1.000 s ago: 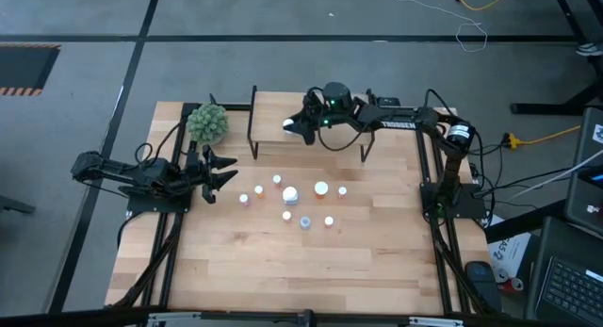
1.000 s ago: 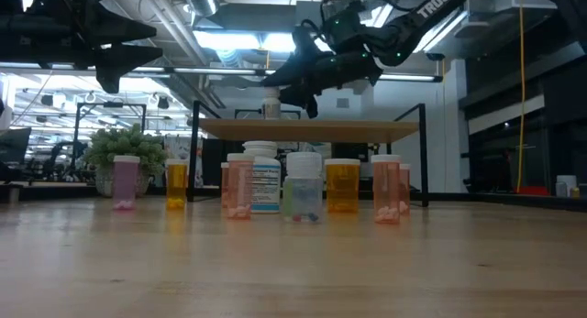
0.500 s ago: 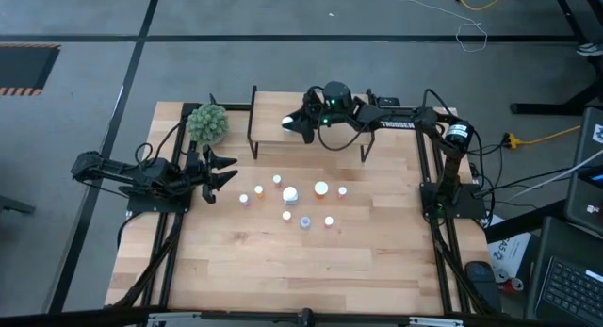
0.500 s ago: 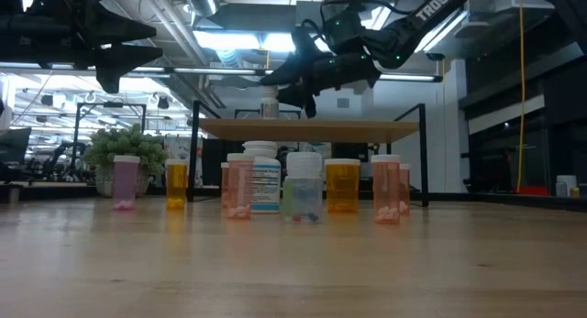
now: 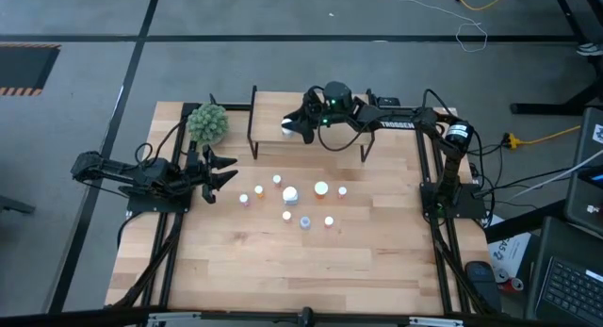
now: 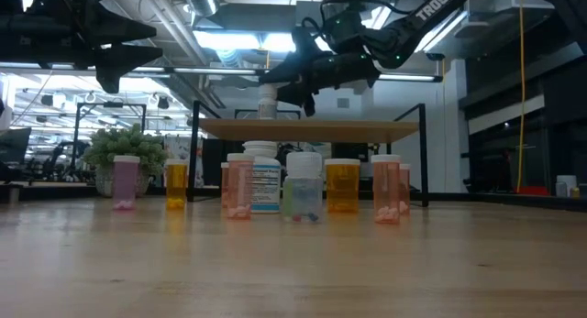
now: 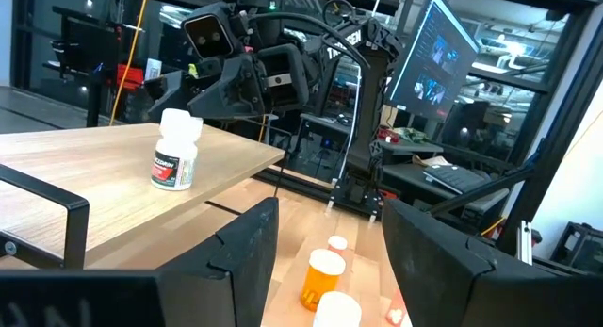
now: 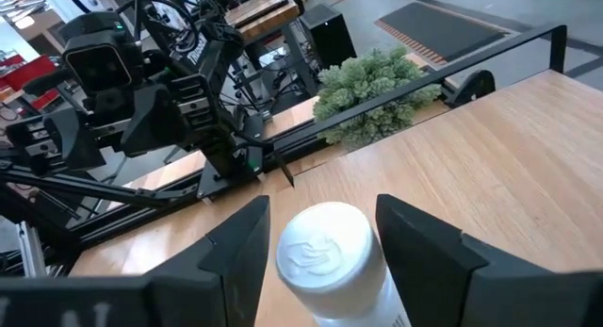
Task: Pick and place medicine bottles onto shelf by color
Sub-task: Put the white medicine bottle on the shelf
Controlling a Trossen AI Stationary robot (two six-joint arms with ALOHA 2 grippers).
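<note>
**Q:** Where is the bottle being handled, and which way does it point?

**A:** A small white bottle (image 7: 175, 150) with a white cap and a red-and-dark label stands upright on the shelf (image 5: 268, 115), long axis vertical, cap up. It sits toward the shelf's left part, nearer the front edge in the high view. The right pincer (image 5: 300, 125) hangs just beside it; in the right wrist view its two dark fingers (image 8: 229, 247) flank the cap with a gap on each side, so the jaws stand apart and grip nothing.

**Q:** How much open room is around it?

**A:** The shelf, a light-wood board on a thin black metal frame, is otherwise bare board to the bottle's right. Below it, on the wooden bench (image 5: 283, 270), the other medicine bottles (image 6: 303, 185) stand upright in a loose cluster near the middle: amber, orange, pale clear and a pinkish one, all smooth cylinders with white caps. The bench's near half is open planking.

**Q:** And the other arm?

**A:** The left pincer (image 5: 224, 170) waits over the bench's left side, jaws part open and holding nothing, near a green spiky plant ball (image 5: 207, 123) at the far left corner.
</note>
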